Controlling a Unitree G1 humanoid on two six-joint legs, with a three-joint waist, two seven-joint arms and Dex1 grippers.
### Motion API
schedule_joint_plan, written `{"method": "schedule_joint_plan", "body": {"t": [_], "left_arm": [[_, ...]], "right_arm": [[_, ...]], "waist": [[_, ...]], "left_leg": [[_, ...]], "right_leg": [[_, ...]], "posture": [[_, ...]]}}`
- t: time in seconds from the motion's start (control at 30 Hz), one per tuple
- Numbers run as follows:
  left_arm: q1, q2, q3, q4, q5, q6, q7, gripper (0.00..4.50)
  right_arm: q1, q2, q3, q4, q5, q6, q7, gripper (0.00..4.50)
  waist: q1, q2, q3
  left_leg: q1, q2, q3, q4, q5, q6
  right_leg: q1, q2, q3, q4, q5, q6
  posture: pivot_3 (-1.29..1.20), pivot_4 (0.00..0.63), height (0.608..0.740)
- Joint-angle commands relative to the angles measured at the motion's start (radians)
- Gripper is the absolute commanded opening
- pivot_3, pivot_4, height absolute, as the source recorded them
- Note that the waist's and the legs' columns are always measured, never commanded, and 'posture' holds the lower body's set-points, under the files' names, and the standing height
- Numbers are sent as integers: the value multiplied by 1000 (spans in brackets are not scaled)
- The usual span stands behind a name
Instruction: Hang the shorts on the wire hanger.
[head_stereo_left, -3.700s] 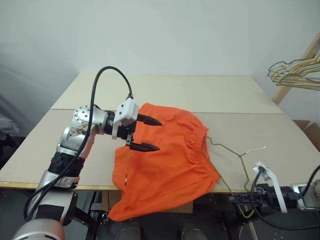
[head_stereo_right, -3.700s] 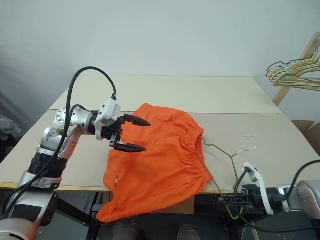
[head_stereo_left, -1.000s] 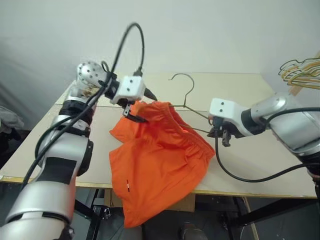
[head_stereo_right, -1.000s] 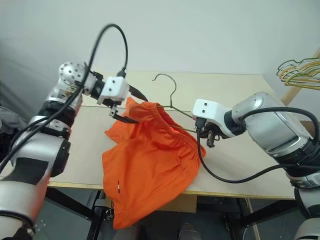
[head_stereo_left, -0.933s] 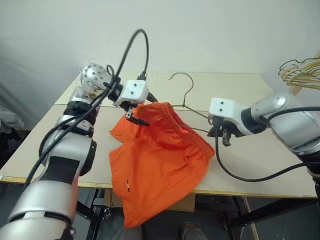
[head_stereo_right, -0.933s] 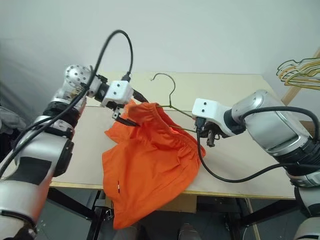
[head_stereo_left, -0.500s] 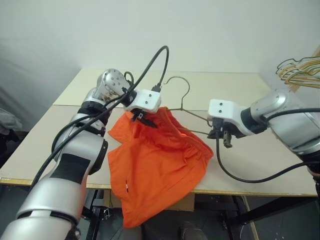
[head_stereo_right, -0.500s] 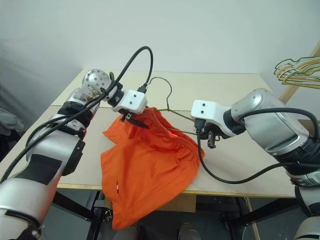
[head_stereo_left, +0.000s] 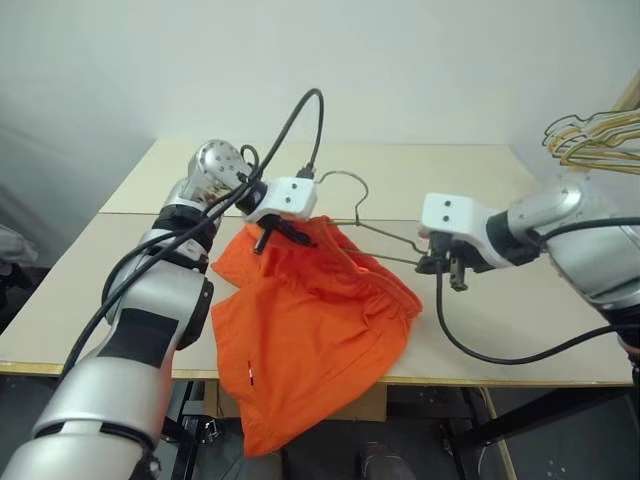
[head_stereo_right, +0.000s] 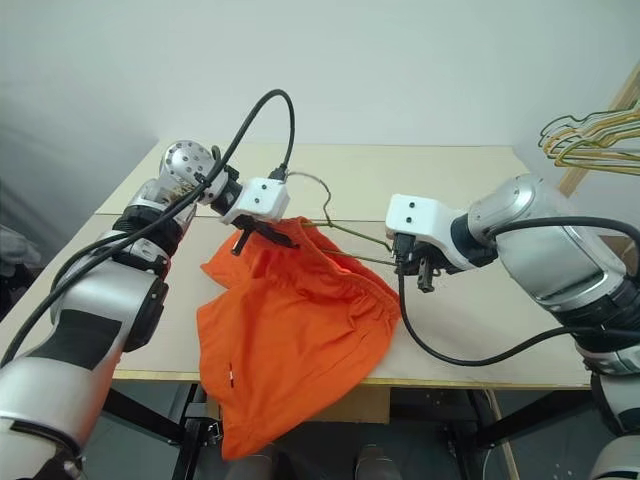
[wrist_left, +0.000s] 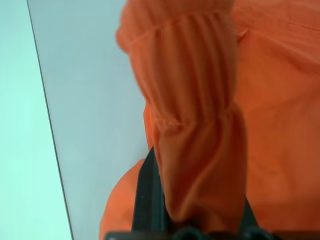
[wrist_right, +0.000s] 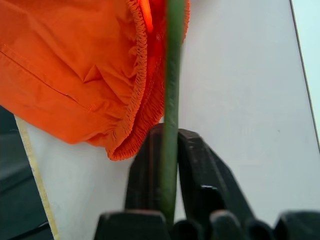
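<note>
We see the left gripper (head_stereo_left: 283, 233) pressed together on a fold of the shorts (head_stereo_left: 310, 330) at the gathered waistband, holding that edge lifted above the table (head_stereo_left: 90, 290). In the left wrist view the orange waistband (wrist_left: 192, 115) drapes over and between the black fingers (wrist_left: 147, 195), which are pinched on the cloth.

The shorts lie mostly on the pale table near its front edge, with one leg spilling over the edge and hanging below it. The raised waistband end sits just beside the wire hanger (head_stereo_left: 385, 237), whose thin olive-grey wire runs from the hook (head_stereo_left: 345, 185) near the left gripper across to the right gripper (head_stereo_left: 447, 268). Part of the wire passes over or into the top of the shorts; we cannot tell how far it is threaded through the waistband.

In the right wrist view the right gripper's black fingers (wrist_right: 142, 170) stand on either side of the green wire (wrist_right: 171, 100), close around it. We cannot tell for certain whether they clamp it or merely bracket it, though the wire runs straight up between them, with the elastic edge of the shorts just beside it.

At the far right, well apart from the table, a bunch of yellow and dark hangers (head_stereo_left: 590, 140) hangs on a wooden rack
</note>
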Motion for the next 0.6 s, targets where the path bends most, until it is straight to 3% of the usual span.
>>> {"method": "schedule_joint_plan", "body": {"t": [0.03,0.17,0.3,0.47,0.6], "left_arm": [[-9,16,38,-22,-36,28,-10,0],[-5,23,53,-23,-41,67,-6,0],[-2,29,63,-29,-51,100,-14,0],[-3,29,77,-35,-64,133,-24,0],[-4,23,82,-41,-66,153,-33,0]], "right_arm": [[47,-59,-97,-37,7,-13,-12,1791],[167,-105,-250,-73,57,59,-60,3146],[354,-98,-507,-94,100,154,-145,4470],[619,110,-839,-228,199,245,-235,4470],[740,344,-856,-332,213,220,-403,4470]], "waist": [[0,0,0],[2,0,0],[1,0,0],[1,-2,0],[-9,-3,-1]], "left_leg": [[0,0,0,0,0,0],[0,0,0,0,0,0],[1,0,-1,1,0,0],[4,0,-2,1,0,0],[5,-1,-4,1,0,0]], "right_leg": [[0,0,0,0,0,0],[0,0,0,1,0,0],[1,0,0,1,0,0],[5,0,-1,1,-1,0],[6,2,-1,4,-3,4]], "posture": [[33,0,740],[28,0,740],[26,0,740],[24,0,740],[26,0,740]]}}
